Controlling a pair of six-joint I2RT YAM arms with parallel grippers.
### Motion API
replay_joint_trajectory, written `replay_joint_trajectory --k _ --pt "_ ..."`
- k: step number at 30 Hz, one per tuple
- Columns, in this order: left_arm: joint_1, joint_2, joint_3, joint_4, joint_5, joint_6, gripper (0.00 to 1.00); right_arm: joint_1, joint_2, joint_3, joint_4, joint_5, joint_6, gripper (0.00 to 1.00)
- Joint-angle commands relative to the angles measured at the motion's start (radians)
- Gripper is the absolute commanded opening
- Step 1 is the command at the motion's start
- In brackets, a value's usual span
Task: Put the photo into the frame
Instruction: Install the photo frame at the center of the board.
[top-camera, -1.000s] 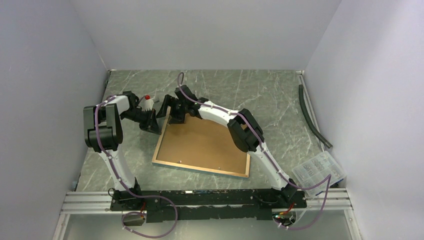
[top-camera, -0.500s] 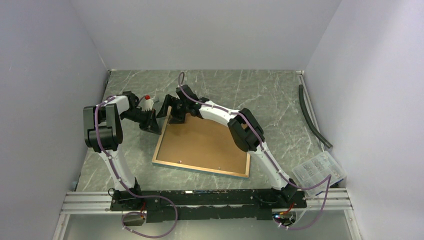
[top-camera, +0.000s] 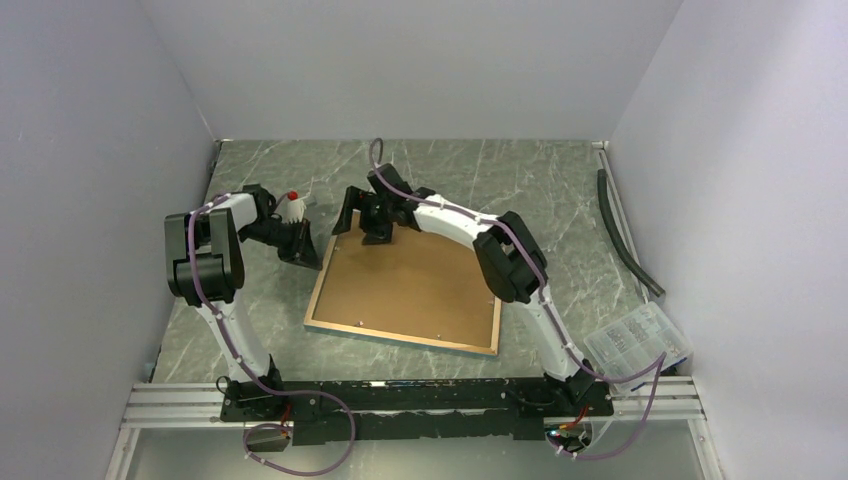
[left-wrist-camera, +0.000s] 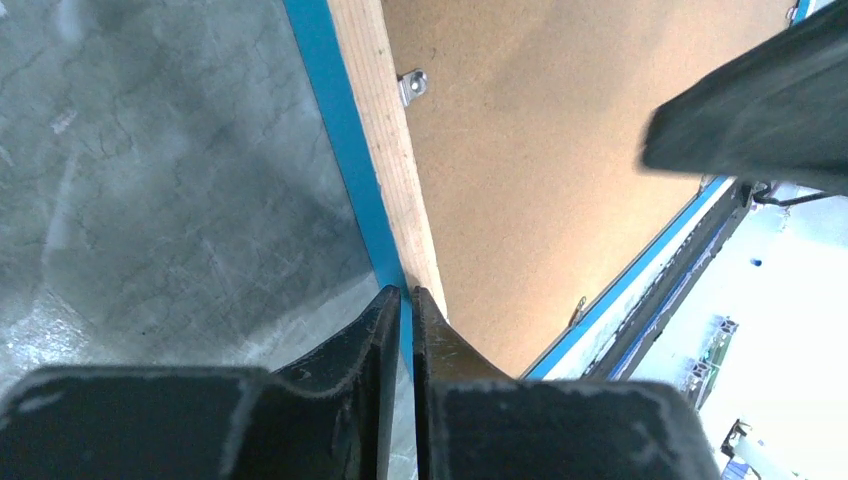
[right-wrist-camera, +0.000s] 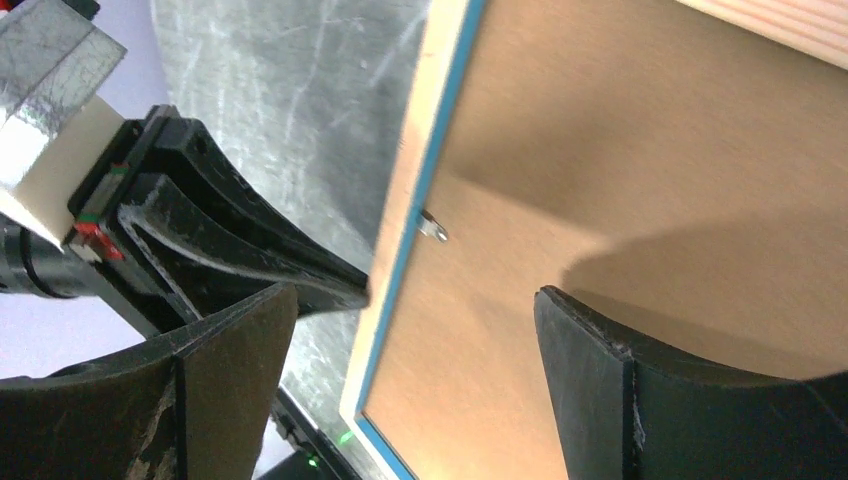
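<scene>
The frame lies face down on the grey marble-patterned table, left of centre, its brown backing board facing up. The photo shows in no view, so whether it sits under the board cannot be told. The left gripper is pinched thin on the frame's left rim, about halfway along. The right gripper hovers with jaws wide above the board's far-left part, a small metal tab just ahead of its fingertips. The step seems to be working that tab: steady the rim, lower squarely, avoid shoving the board sideways
</scene>
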Motion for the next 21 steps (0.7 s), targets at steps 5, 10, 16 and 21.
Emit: replay_joint_trajectory --k 5,10,16,21 --pt "0.052 -0.072 0.039 -0.080 0.008 0.058 0.33 -0.008 -0.326 -0.228 -0.079 0.136 -0.132 0.96" --pt "0.086 -0.141 0.062 -0.129 0.017 0.066 0.64 -0.008 -0.463 -0.366 -0.135 0.203 -0.163 0.98" --pt "0.138 -0.250 0.046 -0.118 -0.024 0.042 0.95 -0.051 -0.666 -0.572 -0.191 0.354 -0.220 1.00" --pt "0.147 -0.371 -0.076 0.110 -0.148 -0.080 0.95 -0.237 -0.936 -0.857 -0.117 0.442 -0.244 1.00"
